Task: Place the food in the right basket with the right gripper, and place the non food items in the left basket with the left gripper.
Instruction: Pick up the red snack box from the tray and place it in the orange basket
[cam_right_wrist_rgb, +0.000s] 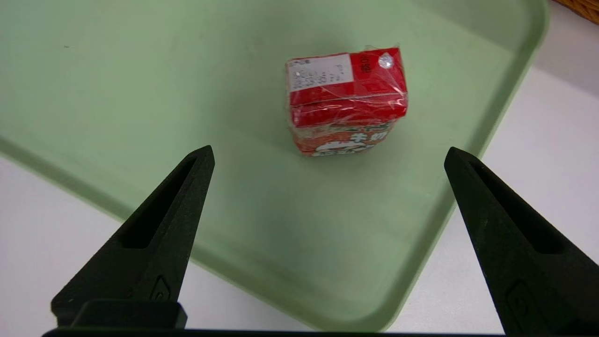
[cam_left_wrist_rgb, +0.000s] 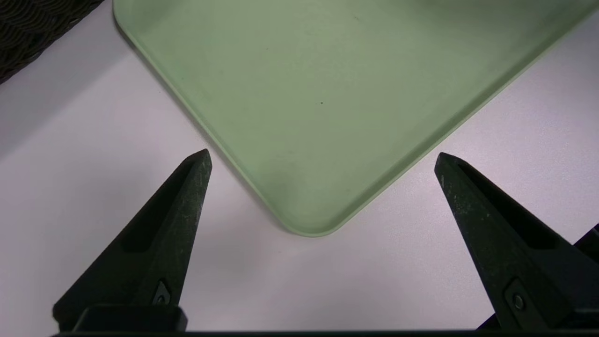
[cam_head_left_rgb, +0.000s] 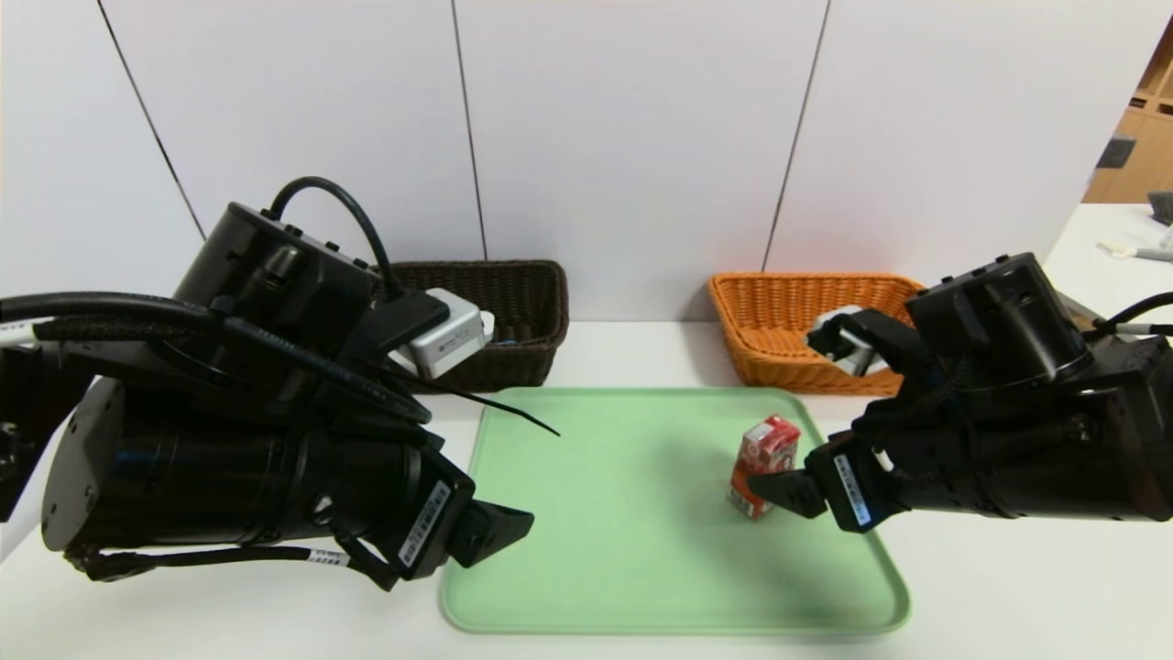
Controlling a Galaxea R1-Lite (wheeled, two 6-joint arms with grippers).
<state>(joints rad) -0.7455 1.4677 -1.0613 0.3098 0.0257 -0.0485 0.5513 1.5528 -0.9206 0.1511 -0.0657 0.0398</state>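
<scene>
At the far left, behind the green tray (cam_head_left_rgb: 678,587), something bluish lies in my dark basket (cam_head_left_rgb: 550,316), so I judge the non-food side done, while my left hand (cam_left_wrist_rgb: 323,152) waits wide and empty by the tray's near left corner. The red carton (cam_head_left_rgb: 756,472) stands on the tray's right part, left to lift into the orange basket (cam_head_left_rgb: 747,335), my right hand (cam_right_wrist_rgb: 330,147) wide and empty over it.
</scene>
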